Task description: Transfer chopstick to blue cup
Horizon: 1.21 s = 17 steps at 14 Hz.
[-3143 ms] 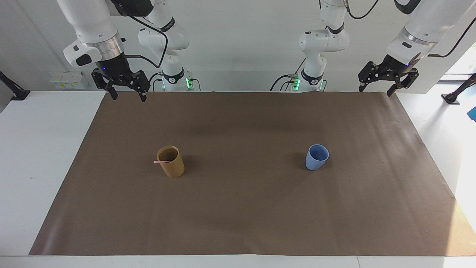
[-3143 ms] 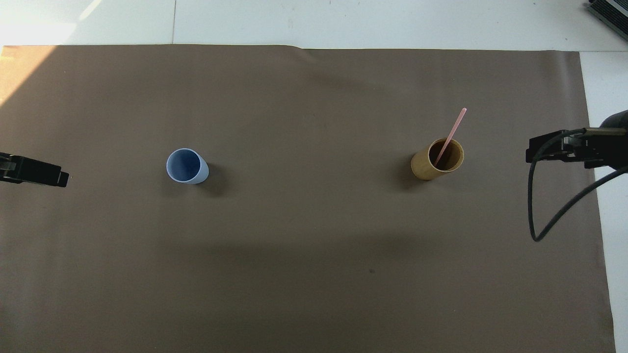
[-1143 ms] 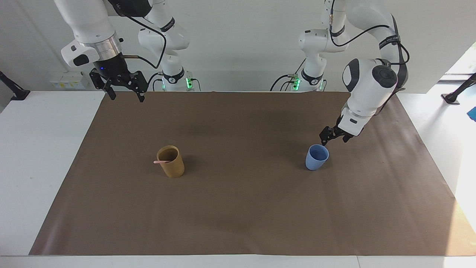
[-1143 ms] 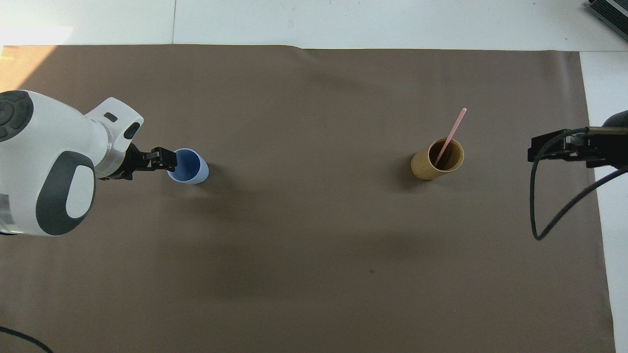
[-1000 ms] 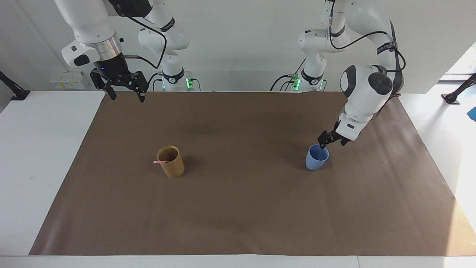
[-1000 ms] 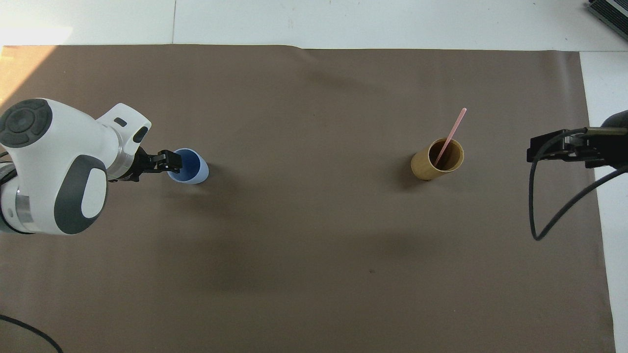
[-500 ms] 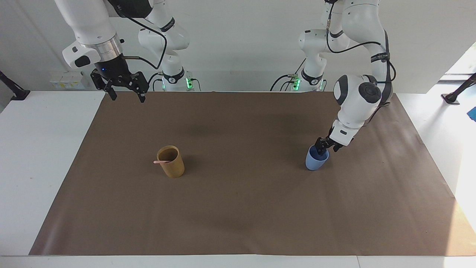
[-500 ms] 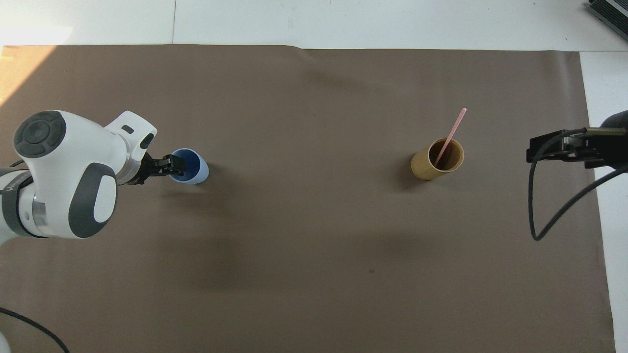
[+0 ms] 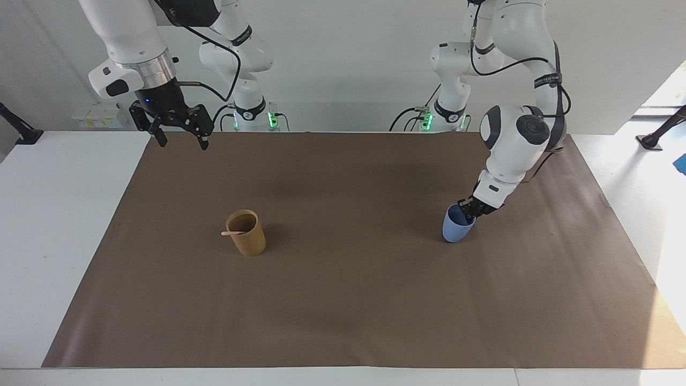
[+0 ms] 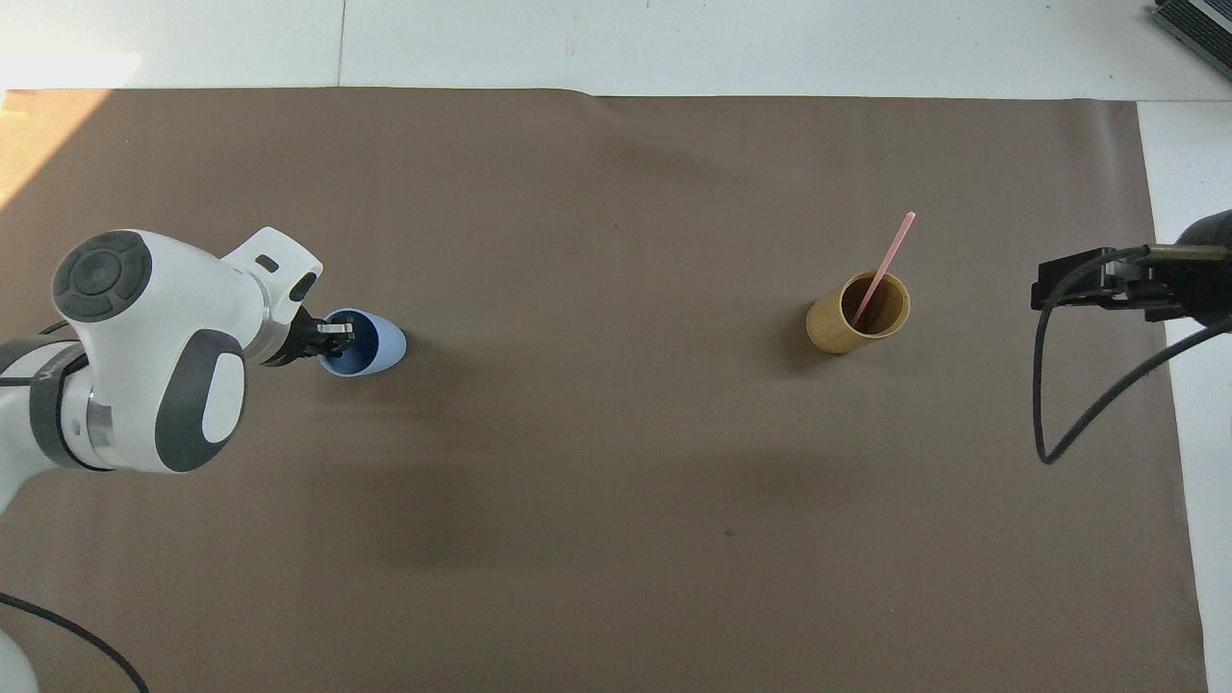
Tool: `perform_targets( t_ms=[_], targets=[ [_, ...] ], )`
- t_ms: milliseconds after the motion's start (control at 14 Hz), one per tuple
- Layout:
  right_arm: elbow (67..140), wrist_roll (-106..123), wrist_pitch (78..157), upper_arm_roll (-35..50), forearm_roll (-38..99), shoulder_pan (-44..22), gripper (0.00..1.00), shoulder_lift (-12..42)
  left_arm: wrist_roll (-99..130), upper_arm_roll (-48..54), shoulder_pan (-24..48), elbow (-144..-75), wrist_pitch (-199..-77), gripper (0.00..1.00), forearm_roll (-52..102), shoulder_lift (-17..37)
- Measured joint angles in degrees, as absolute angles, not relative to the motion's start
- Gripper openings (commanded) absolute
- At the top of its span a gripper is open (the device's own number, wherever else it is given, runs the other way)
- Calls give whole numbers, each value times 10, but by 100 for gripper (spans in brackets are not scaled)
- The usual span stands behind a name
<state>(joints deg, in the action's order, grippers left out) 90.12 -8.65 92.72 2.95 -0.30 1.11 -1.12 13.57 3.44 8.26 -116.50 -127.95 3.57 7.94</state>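
Two arms work over a table [image 9: 64, 225] spread with a wide brown paper sheet [image 9: 353, 300]. On that sheet two cups stand well apart: a tan-brown cup [image 9: 246, 232] toward the right arm's end and the blue cup [image 9: 457, 225] toward the left arm's end. The left gripper [image 9: 469, 209] is down at the blue cup's rim, its fingers clenched on the wall of the cup on the side nearer the robots, one finger inside the mouth and one outside; the cup leans a little in that grip, its mouth tipped toward the arm, and whether its base is off the sheet cannot be told. The right gripper [image 9: 179, 140] waits in the air over the sheet's edge by the robots, jaws spread wide and holding nothing. The chopstick [image 10: 883, 269], the smallest thing here, stands slanted in the tan-brown cup, its upper end poking out over the rim. By the look of it, the task is barely begun: only the blue cup has been gripped, and lifting the chopstick out and placing it in the blue cup is all left to do.
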Motion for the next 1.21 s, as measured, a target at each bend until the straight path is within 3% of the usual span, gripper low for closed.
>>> perform_targets(
  t_ms=[214, 500, 786, 1214],
  targets=[
    [901, -86, 939, 29, -3, 11, 100, -11, 171, 35, 125, -1107, -1217, 0, 35, 77],
    [912, -86, 986, 30, -3, 11, 100, -8, 289, 37, 231, -1092, -1210, 0, 36, 79],
    [956, -86, 1107, 33, -3, -1, 100, 22, 364, 37, 297, -1066, -1228, 0, 44, 115],
    [1043, -87, 1301, 34, -3, -18, 100, 79, 366, 37, 304, -1030, -1249, 0, 52, 171]
  ],
)
